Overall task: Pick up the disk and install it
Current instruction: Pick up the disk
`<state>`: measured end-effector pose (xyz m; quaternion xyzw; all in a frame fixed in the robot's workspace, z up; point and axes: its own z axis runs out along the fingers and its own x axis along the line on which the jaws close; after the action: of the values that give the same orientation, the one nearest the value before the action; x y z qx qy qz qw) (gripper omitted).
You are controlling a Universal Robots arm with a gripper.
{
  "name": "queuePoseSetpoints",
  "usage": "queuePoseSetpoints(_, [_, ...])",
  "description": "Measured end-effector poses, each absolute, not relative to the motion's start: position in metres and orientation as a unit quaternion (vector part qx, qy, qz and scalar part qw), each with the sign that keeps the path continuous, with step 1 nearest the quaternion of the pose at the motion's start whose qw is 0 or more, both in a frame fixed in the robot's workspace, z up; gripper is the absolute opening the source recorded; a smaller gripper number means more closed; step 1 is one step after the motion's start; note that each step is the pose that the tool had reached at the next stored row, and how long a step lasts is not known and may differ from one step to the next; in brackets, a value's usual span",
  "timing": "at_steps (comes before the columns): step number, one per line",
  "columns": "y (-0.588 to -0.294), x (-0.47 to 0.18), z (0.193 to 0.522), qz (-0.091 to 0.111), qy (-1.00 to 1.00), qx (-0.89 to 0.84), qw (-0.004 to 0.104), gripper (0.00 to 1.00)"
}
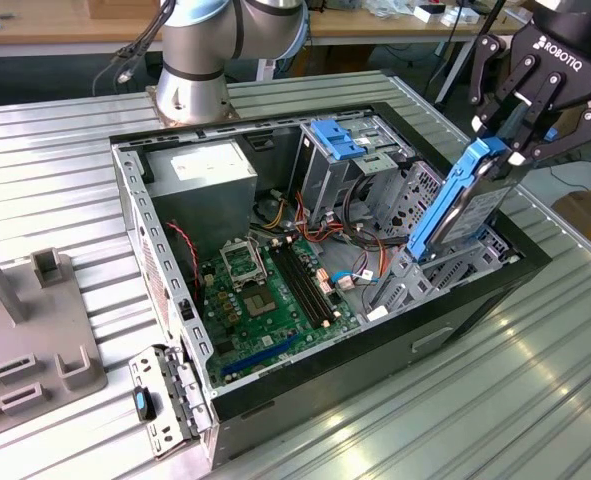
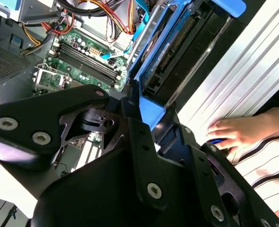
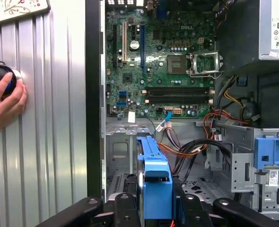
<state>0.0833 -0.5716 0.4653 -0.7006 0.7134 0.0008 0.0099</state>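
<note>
The fingers (image 1: 495, 105) were clamped on the upper end of the disk (image 1: 460, 205), pinching its blue rails from both sides. The disk hung tilted directly below the fingers, over the open computer case (image 1: 135, 200), with its lower end down at the grey metal bay (image 1: 400, 280). Whether it touched the bay could not be told. Further below the fingers, deeper in the case, lay the green motherboard (image 1: 265, 300), and beyond the disk stood a drive cage with a blue latch (image 1: 340, 140). Outside the case wall, well apart from the fingers, a person's hand (image 3: 4, 101) rested on the ribbed metal worktop (image 1: 535, 380).
</note>
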Motion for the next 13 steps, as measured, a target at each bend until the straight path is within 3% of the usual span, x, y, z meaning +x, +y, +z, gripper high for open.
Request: queuePoseSetpoints(13, [-0.5712, 0.0838, 0.4563, 0.001, 0.698, -0.716, 0.011, 0.37])
